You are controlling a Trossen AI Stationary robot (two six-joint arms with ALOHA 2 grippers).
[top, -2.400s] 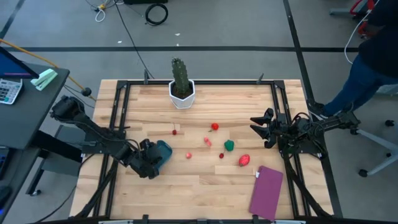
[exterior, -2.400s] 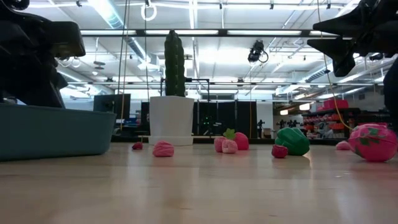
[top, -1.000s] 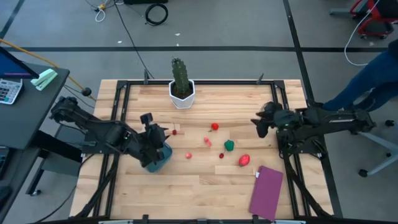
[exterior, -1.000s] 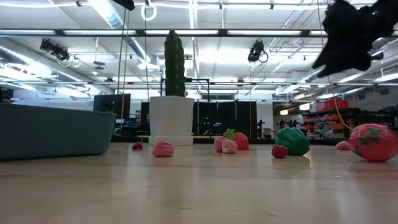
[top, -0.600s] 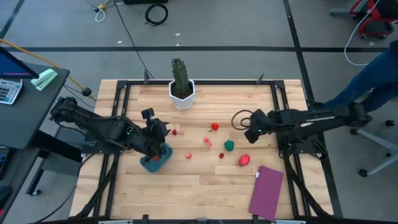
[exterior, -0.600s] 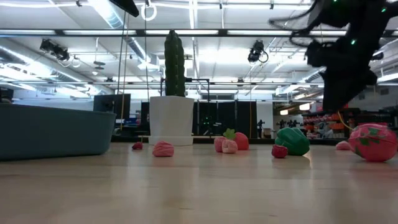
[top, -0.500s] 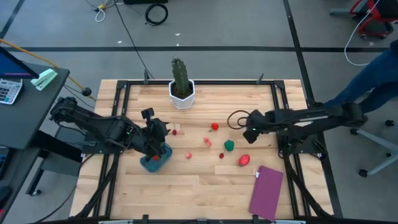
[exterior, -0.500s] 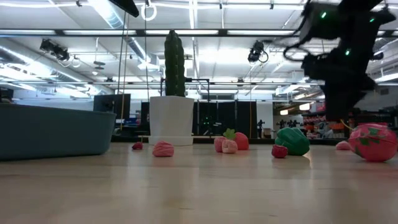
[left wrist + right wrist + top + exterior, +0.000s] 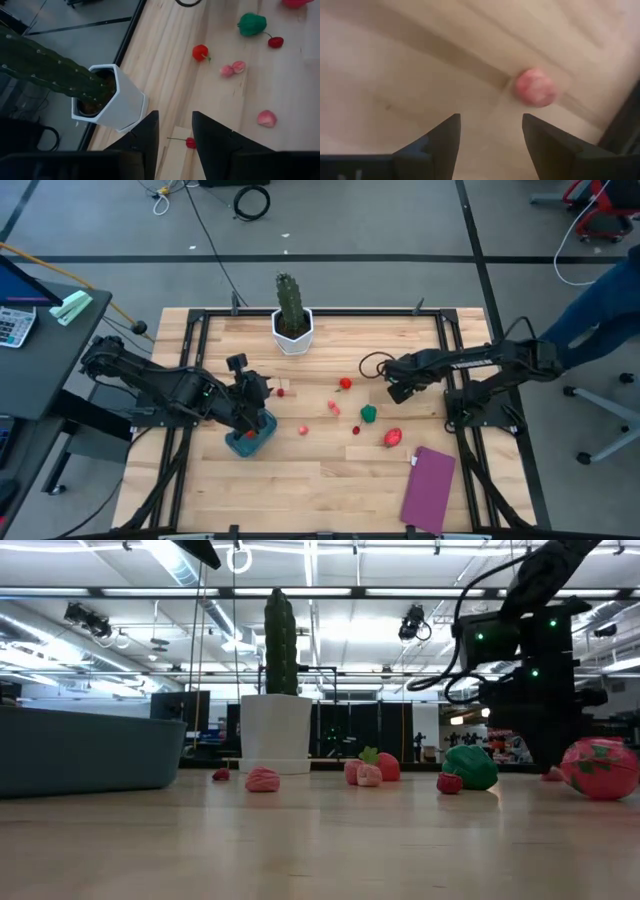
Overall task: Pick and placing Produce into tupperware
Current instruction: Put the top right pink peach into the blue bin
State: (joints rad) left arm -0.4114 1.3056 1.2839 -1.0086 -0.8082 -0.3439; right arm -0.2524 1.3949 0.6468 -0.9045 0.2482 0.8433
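Pale wooden tabletop carries the scattered produce near its middle, with a cactus in a white pot at the far edge and a purple rectangle at the near right. Left end effector hangs above the teal tupperware, fingers parted on nothing. Right end effector reaches in beside the green piece, fingers spread over a small pink piece.
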